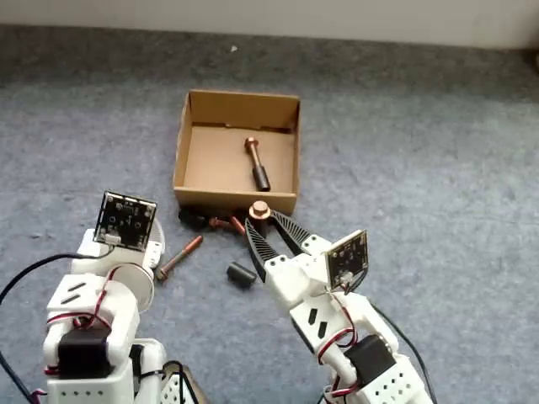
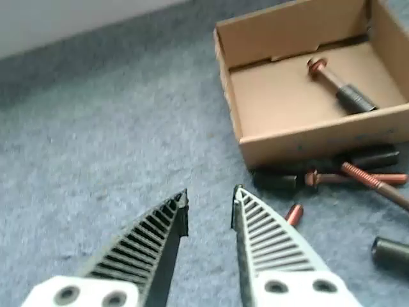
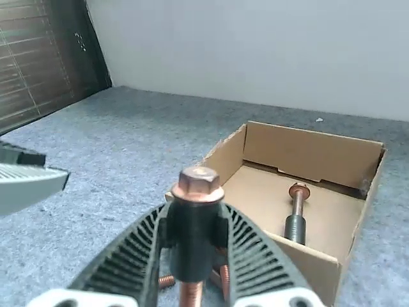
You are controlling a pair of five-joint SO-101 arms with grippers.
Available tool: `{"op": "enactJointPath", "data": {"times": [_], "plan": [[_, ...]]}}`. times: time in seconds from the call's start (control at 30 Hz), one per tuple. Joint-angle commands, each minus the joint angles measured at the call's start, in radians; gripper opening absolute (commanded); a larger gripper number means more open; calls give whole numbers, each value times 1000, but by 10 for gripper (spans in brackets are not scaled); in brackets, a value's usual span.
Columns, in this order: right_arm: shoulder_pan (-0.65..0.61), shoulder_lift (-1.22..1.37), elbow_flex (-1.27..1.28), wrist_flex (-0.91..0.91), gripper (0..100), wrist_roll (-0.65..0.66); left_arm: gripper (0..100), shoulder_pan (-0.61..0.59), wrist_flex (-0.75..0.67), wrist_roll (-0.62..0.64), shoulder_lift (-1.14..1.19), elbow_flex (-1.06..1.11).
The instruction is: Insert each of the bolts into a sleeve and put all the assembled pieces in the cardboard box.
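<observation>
The right pincer clamps a sleeved bolt upright, cardboard box just beyond its tips; the left pincer gapes open.

Grey carpet, pale wall

Left arm: folded at near-left, wrist facing forward. Left gripper: jaws parted, nothing between them, ribbed fingers angled toward each other at tips. Right arm: extended forward from near-right, slanting toward centre. Right gripper: fingers closed on sleeved bolt, held upright, head on top, sleeve pinched on both sides.
</observation>
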Motion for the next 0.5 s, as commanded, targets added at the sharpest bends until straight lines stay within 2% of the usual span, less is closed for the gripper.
{"op": "enactJointPath", "data": {"times": [0.0, 0.23, 0.33, 0.47], "plan": [[31, -8, 28, -22, 4, -11, 125, -105, 0, -49, 1, 122], [130, 28, -15, 48, 4, -11, 125, -180, 3, -180, 1, 331], [130, 162, -120, 54, 4, -9, 125, -179, -2, -238, 1, 417], [128, 453, -303, 7, 4, 29, 125, -182, 3, -252, 1, 433]]}}
